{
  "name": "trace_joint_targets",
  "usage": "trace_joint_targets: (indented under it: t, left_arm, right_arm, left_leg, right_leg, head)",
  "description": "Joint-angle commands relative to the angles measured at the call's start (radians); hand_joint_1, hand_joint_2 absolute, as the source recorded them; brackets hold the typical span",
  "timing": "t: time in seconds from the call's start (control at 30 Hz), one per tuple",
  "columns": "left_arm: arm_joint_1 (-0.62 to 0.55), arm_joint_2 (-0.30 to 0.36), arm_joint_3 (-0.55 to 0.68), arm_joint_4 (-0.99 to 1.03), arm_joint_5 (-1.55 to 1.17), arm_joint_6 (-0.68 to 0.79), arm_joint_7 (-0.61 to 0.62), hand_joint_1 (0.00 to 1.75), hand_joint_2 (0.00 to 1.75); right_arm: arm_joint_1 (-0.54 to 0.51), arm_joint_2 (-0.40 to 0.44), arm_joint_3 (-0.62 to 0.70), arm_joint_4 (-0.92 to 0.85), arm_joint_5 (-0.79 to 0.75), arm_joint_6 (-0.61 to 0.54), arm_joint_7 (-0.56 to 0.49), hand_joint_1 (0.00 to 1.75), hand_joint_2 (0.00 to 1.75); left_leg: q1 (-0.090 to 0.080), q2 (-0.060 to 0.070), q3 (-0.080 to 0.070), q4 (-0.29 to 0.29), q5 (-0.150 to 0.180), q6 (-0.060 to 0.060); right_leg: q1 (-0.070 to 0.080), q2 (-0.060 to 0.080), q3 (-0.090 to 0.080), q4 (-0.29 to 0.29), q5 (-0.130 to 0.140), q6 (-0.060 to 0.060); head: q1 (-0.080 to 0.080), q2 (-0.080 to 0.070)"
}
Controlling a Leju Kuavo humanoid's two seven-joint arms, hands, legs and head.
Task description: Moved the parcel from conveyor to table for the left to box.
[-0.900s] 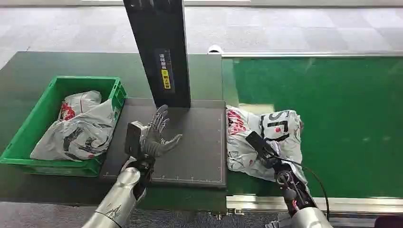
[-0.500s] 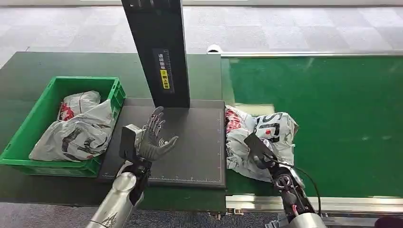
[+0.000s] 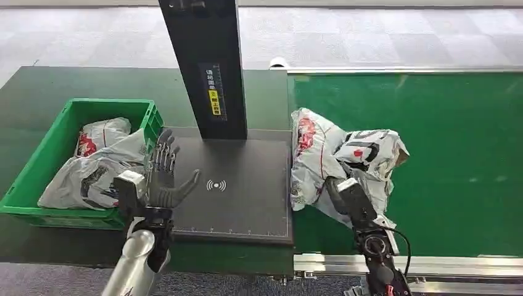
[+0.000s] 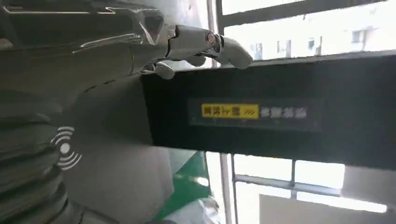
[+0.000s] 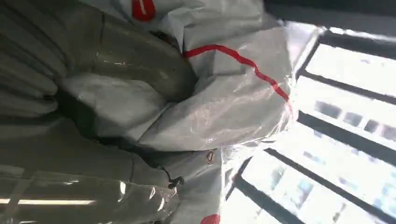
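A grey plastic parcel (image 3: 333, 154) with red and black print is lifted off the green conveyor belt (image 3: 444, 135), just right of the dark scale platform (image 3: 247, 185). My right hand (image 3: 348, 197) grips it from below; in the right wrist view its thumb (image 5: 135, 56) presses into the crumpled bag (image 5: 233, 98). My left hand (image 3: 161, 179) hovers open over the platform's left edge, fingers spread upward, next to the green crate (image 3: 68, 117). The left wrist view has its fingers (image 4: 205, 44) before the black post (image 4: 261, 112).
The green crate holds several grey parcels (image 3: 105, 166). A black upright post (image 3: 206, 61) with a yellow label stands at the platform's back edge. The conveyor's metal rail (image 3: 432, 262) runs along the near side.
My right hand has raised the parcel off the belt, bunching it upward. My left hand has drifted left from the platform's middle toward the crate, uncovering the white signal mark.
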Motion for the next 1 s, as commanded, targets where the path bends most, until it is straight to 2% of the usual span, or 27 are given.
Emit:
trace_joint_targets:
  t: [0.03,0.13,0.17,0.3,0.37,0.43,0.5,0.53,0.6,0.63,0.67,0.7,0.73,0.83,0.9,1.0]
  left_arm:
    - [0.047,0.033,0.071,-0.123,0.008,0.034,-0.033,0.00,1.75]
    - [0.038,0.040,0.071,-0.096,0.026,0.052,-0.052,0.00,1.75]
    - [0.028,0.042,0.066,-0.080,0.034,0.055,-0.061,0.00,1.75]
    - [0.001,0.033,0.059,-0.037,0.050,0.072,-0.063,0.00,1.75]
    - [-0.004,0.033,0.054,-0.016,0.047,0.093,-0.062,0.00,1.75]
    - [0.002,0.039,0.052,-0.008,0.047,0.097,-0.066,0.00,1.75]
    - [-0.007,0.048,0.043,0.008,0.024,0.124,-0.079,0.00,1.75]
    - [-0.010,0.049,0.043,0.008,0.025,0.124,-0.079,0.00,1.75]
    - [-0.040,0.048,0.045,0.015,0.006,0.170,-0.107,0.00,1.75]
    - [-0.055,0.043,0.052,0.019,0.011,0.186,-0.108,0.00,1.75]
    - [-0.061,0.037,0.059,0.017,0.013,0.207,-0.117,0.00,1.75]
    - [-0.060,0.008,0.098,0.002,0.021,0.295,-0.174,0.00,1.75]
    - [-0.056,0.012,0.094,-0.007,0.019,0.347,-0.198,0.00,1.75]
    - [-0.045,0.017,0.092,-0.023,0.033,0.366,-0.205,0.00,1.75]
    - [-0.025,0.013,0.117,-0.067,0.056,0.434,-0.244,0.00,1.75]
    - [0.017,0.023,0.134,-0.132,0.084,0.465,-0.244,0.00,1.75]
  right_arm:
    - [0.141,0.069,-0.133,-0.415,-0.198,-0.192,-0.119,1.75,1.75]
    - [0.163,0.067,-0.109,-0.528,-0.265,-0.286,-0.119,1.75,1.75]
    - [0.165,0.063,-0.090,-0.582,-0.279,-0.366,-0.119,1.75,1.75]
    - [0.171,0.043,-0.033,-0.630,-0.284,-0.431,-0.119,1.75,1.75]
    - [0.176,0.008,0.038,-0.585,-0.225,-0.382,-0.119,1.75,1.75]
    - [0.171,0.004,0.078,-0.562,-0.194,-0.383,-0.119,1.75,1.75]
    - [0.152,-0.018,0.142,-0.464,-0.111,-0.303,-0.119,1.75,1.75]
    - [0.148,-0.011,0.148,-0.457,-0.105,-0.309,-0.119,1.75,1.75]
    - [0.115,-0.030,0.214,-0.346,0.078,-0.232,-0.097,1.75,1.75]
    - [0.102,-0.016,0.225,-0.309,0.132,-0.260,-0.098,1.75,1.75]
    - [0.095,-0.005,0.237,-0.286,0.147,-0.261,-0.099,1.75,1.75]
    - [0.079,-0.001,0.261,-0.250,0.152,-0.230,-0.096,1.75,1.75]
    - [0.065,0.010,0.275,-0.214,0.167,-0.233,-0.099,1.75,1.75]
    - [0.060,0.013,0.290,-0.198,0.176,-0.229,-0.097,1.75,1.75]
    - [0.044,-0.001,0.337,-0.159,0.204,-0.137,-0.054,1.75,1.75]
    - [0.016,0.001,0.375,-0.090,0.274,-0.106,-0.001,1.75,1.75]
  left_leg:
    - [-0.001,-0.001,-0.001,0.000,0.000,0.000]
    - [-0.001,-0.001,-0.001,0.000,0.000,0.000]
    - [-0.001,-0.001,-0.001,0.000,0.000,0.001]
    - [-0.001,-0.001,-0.001,0.000,0.000,0.000]
    - [-0.001,-0.001,0.001,0.000,0.000,0.000]
    - [0.000,0.000,0.002,-0.001,0.000,0.000]
    - [0.000,0.003,0.003,-0.002,0.001,0.000]
    - [0.000,0.002,0.003,-0.002,0.001,0.000]
    - [0.000,0.002,0.003,-0.002,0.001,0.000]
    - [0.000,0.002,0.003,-0.001,0.000,0.000]
    - [0.001,0.003,0.003,-0.002,0.001,0.000]
    - [0.001,0.002,0.002,-0.001,0.001,0.000]
    - [0.000,0.002,0.003,-0.002,0.001,0.001]
    - [0.000,0.003,0.003,-0.002,0.001,0.001]
    - [0.000,0.002,0.003,-0.002,0.001,0.001]
    - [0.000,0.005,0.003,-0.002,0.000,0.000]
  right_leg:
    - [0.000,-0.001,-0.001,0.001,-0.001,-0.001]
    - [-0.001,0.000,-0.001,0.001,0.000,-0.001]
    - [-0.001,0.000,-0.002,0.001,0.000,-0.001]
    - [-0.001,-0.001,-0.001,0.001,0.000,-0.001]
    - [-0.001,-0.001,0.000,0.000,0.000,0.000]
    - [0.000,0.000,0.001,-0.001,0.000,-0.001]
    - [0.000,0.002,0.002,-0.002,0.001,-0.001]
    - [0.000,0.002,0.002,-0.002,0.001,-0.001]
    - [0.000,0.002,0.002,-0.002,0.001,-0.001]
    - [0.000,0.002,0.002,-0.001,0.001,-0.001]
    - [0.001,0.003,0.002,-0.002,0.002,-0.001]
    - [0.001,0.001,0.002,-0.001,0.001,-0.001]
    - [0.001,0.002,0.002,-0.002,0.002,-0.001]
    - [0.000,0.003,0.002,-0.002,0.002,-0.001]
    - [0.000,0.003,0.002,-0.002,0.001,-0.001]
    - [0.001,0.005,0.002,-0.002,0.001,-0.001]
  head:
    - [0.000,0.000]
    - [0.000,0.000]
    - [0.000,0.000]
    - [0.000,0.000]
    - [0.000,0.000]
    - [0.000,0.000]
    - [0.000,0.000]
    - [0.000,0.000]
    - [0.000,0.000]
    - [0.000,0.000]
    - [0.000,0.000]
    - [0.000,0.000]
    - [0.000,0.000]
    - [0.000,0.000]
    - [0.000,0.000]
    - [0.000,0.000]
